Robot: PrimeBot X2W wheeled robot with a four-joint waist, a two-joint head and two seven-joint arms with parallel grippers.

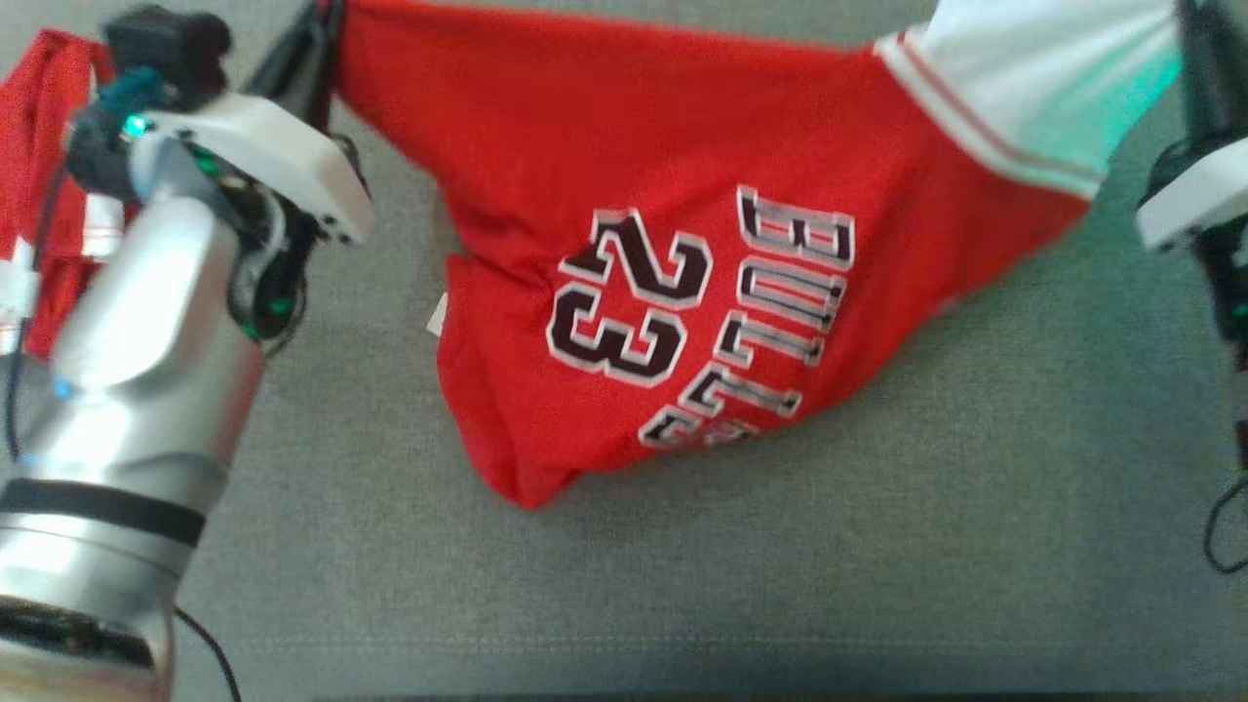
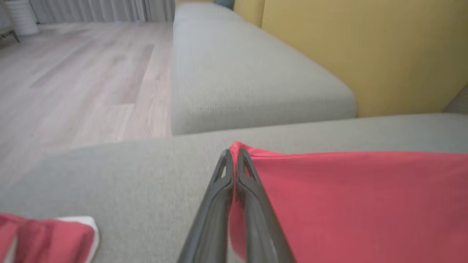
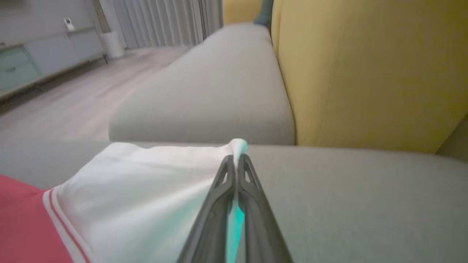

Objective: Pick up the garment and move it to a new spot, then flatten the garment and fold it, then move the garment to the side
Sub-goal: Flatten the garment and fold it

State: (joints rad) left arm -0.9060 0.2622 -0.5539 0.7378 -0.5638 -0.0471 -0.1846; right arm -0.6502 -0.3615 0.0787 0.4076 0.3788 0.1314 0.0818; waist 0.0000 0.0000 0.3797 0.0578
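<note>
Left gripper [image 2: 233,153]: fingers closed tight, pinching a red corner of the garment [image 1: 682,195]. Right gripper [image 3: 236,159]: likewise closed, clamped on the garment's white end.

Garment: red jersey, "23" and "BULLS" in black and white, with a white panel with red stripes at its right end. It is held at both ends along the far side of the grey seat cushion [image 1: 877,546]. Long axis runs left to right. Top edge is taut between the grippers; the body sags toward the near side, with a bunched fold pointing near-left. Lettering is turned sideways and reads from far to near. Whether the low fold rests on the cushion: cannot tell.

Around: the silver left forearm [image 1: 127,370] stands at near left, in front of part of a second red cloth [image 1: 39,136] at far left, apart from the garment. Beyond the cushion are another grey seat [image 2: 237,73], a yellow backrest [image 2: 365,54], wooden floor [image 2: 73,80] and curtains [image 2: 95,9].
</note>
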